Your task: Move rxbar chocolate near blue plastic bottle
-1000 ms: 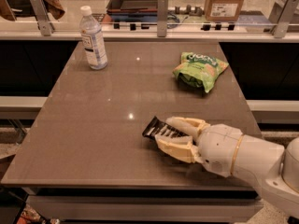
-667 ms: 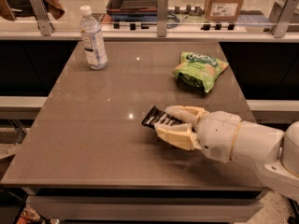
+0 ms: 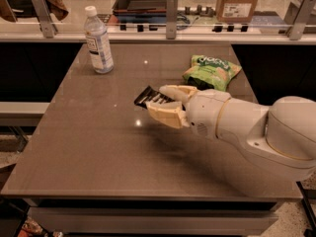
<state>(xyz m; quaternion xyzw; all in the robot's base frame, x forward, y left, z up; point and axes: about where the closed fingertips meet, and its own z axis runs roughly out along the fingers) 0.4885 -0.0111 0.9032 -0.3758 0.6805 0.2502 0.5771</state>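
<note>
The rxbar chocolate [image 3: 146, 97], a flat black wrapper with white lettering, is held between my gripper's cream fingers near the table's middle, its left end sticking out. It looks lifted slightly off the surface. My gripper [image 3: 165, 104] is shut on the bar and comes in from the right on a white arm. The blue plastic bottle [image 3: 98, 42], clear with a white cap and label, stands upright at the table's far left, well apart from the bar.
A puffy green chip bag [image 3: 211, 72] lies at the far right of the brown table [image 3: 89, 147], just behind my arm. A glass barrier with metal posts [image 3: 171, 9] runs along the table's far edge.
My gripper has carried the bar away from the near edge, up and to the left toward the table's middle, closer to the bottle.
</note>
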